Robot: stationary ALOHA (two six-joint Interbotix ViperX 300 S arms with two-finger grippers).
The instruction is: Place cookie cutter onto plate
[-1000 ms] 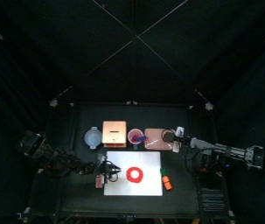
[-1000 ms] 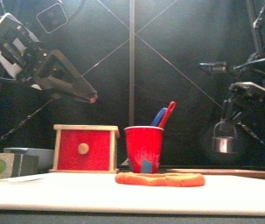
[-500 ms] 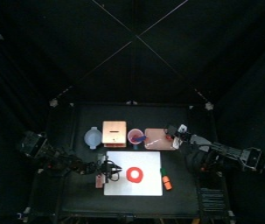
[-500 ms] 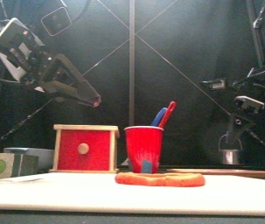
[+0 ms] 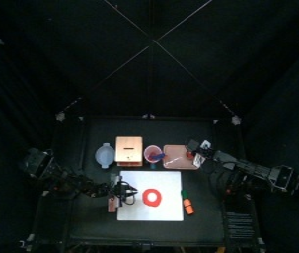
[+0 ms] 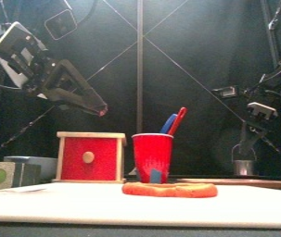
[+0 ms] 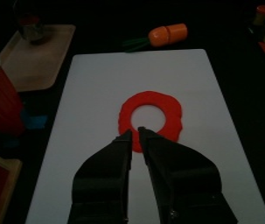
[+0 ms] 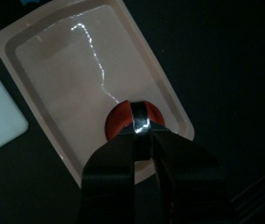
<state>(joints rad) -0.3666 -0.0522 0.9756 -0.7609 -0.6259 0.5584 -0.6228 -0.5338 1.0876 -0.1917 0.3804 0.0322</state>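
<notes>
Cookie cutter [image 8: 135, 118]: a small silver metal piece held at the tips of the right gripper [image 8: 141, 131], directly over the plate near one of its short ends; whether it touches the dish cannot be told.
Right gripper jaws: closed down to a narrow gap, pinching the cookie cutter between them.
Plate [image 8: 70, 79]: pale salmon-pink shallow dish with a glossy inner surface; its visible floor is bare. In the top view the plate [image 5: 179, 154] lies at the table's right rear, just beside the red cup.
Left gripper [image 7: 142, 133]: raised above the white mat, jaws pressed together with nothing between them. The front view shows the left gripper [image 6: 100, 108] well above the table.
White mat [image 7: 100, 114]: carries the red ring [image 7: 153, 114], which lies flat and apart from the left jaws.
Surroundings, top view: tan box [image 5: 129, 149] left of the red cup [image 5: 153, 152]; an orange piece [image 5: 188, 206] at the mat's right edge.
Front view only: red-fronted box [image 6: 89, 157], red cup [image 6: 153, 157] with tools standing in it; the plate is barely visible there.
Right wrist and front views: the grip on the cutter.
</notes>
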